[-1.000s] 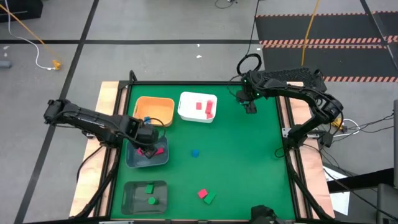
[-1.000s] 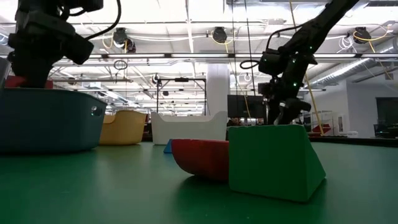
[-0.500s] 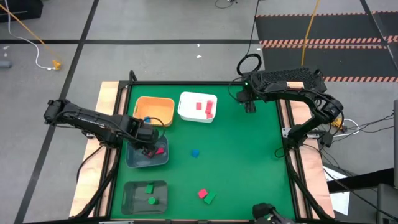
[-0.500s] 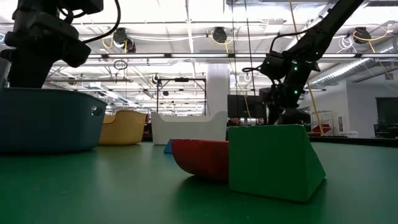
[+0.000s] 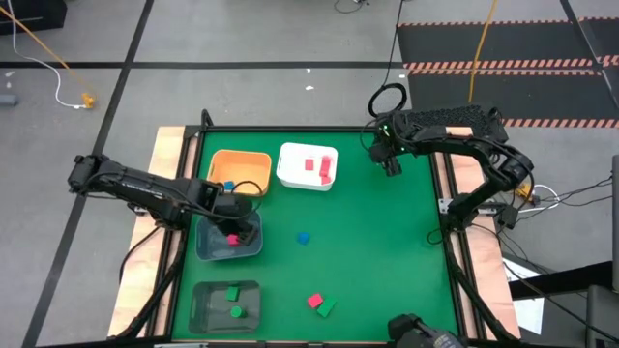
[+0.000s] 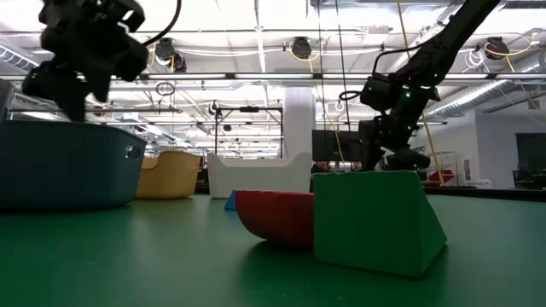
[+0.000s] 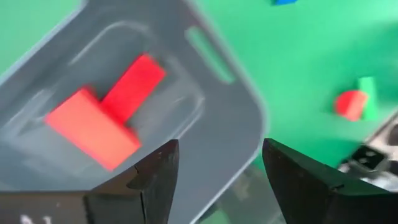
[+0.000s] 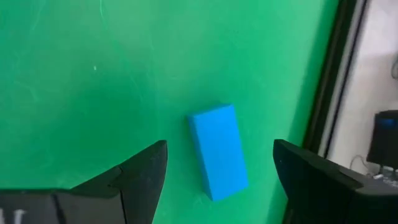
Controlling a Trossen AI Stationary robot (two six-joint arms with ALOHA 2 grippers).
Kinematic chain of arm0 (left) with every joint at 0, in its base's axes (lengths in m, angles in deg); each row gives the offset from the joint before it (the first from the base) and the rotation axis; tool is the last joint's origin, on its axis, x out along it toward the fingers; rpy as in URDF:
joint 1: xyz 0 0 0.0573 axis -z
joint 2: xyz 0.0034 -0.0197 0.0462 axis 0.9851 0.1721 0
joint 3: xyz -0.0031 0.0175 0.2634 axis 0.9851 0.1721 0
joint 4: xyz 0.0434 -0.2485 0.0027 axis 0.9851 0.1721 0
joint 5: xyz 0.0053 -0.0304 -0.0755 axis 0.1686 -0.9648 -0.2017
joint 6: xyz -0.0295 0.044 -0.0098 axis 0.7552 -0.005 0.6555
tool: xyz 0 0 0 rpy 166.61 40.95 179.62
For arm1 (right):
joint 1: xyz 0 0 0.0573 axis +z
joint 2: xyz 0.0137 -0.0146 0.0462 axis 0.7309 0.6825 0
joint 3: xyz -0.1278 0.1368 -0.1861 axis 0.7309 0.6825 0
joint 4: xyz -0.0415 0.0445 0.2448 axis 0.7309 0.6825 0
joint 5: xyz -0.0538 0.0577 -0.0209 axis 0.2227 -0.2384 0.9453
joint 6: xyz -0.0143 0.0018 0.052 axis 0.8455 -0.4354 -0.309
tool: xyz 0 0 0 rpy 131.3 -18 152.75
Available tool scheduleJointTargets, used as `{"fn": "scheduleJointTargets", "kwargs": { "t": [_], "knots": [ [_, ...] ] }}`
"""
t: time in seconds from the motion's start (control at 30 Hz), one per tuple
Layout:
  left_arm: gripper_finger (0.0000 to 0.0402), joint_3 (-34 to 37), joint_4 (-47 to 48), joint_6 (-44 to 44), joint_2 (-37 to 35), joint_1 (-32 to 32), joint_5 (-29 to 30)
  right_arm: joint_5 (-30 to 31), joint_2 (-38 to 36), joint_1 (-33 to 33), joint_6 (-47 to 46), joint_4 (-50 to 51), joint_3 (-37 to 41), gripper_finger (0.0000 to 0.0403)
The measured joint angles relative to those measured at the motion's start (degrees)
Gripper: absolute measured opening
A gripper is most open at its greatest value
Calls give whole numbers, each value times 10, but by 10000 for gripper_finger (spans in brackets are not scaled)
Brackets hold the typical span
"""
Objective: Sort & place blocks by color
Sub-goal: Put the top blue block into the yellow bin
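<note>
Over the grey-blue bin (image 5: 208, 246) near the table's left edge, your left gripper (image 5: 235, 215) hangs with its fingers (image 7: 152, 180) spread apart and nothing between them. Below it two pink-red blocks (image 7: 106, 118) lie touching on the bin floor, clear of the fingers. At the far right corner of the green table (image 5: 387, 251), your right gripper (image 5: 389, 162) hovers with its fingers (image 8: 134, 177) standing wide, also empty. A blue bar (image 8: 219, 151) lies flat on the mat straight below the gap, near the table's black far edge rail, touching neither finger.

Along the far edge you have the orange bin (image 5: 239, 171) with a blue block (image 5: 228, 186) inside, and beside it the white bin (image 5: 308, 166) holding red blocks (image 5: 317, 164). The dark grey bin (image 5: 224, 303) at the near left corner holds two green blocks (image 5: 233, 301).

Loose pieces: a small blue block (image 5: 303, 237) sits alone mid-table, just right of the grey-blue bin, and a red block (image 5: 314, 302) touches a green block (image 5: 327, 307) near the near edge. The right half of the mat, between those pieces and the right rail, is open for travel.
</note>
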Motion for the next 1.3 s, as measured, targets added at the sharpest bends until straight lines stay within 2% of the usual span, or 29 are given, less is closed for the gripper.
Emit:
{"fn": "scheduleJointTargets", "kwargs": {
  "t": [0.27,0.7,1.13,1.3],
  "knots": [
    [227,0,-66,-21,0,-23,0,1,29,-11,4,-3,0,281],
    [228,0,-101,-24,0,-41,-9,-3,60,-17,6,-26,-2,281],
    [228,0,-146,-27,0,-42,-9,-43,64,-34,-149,-25,-29,281],
    [228,0,-153,-25,0,-42,-9,-42,75,-29,-162,-25,-30,281]
  ]
}}
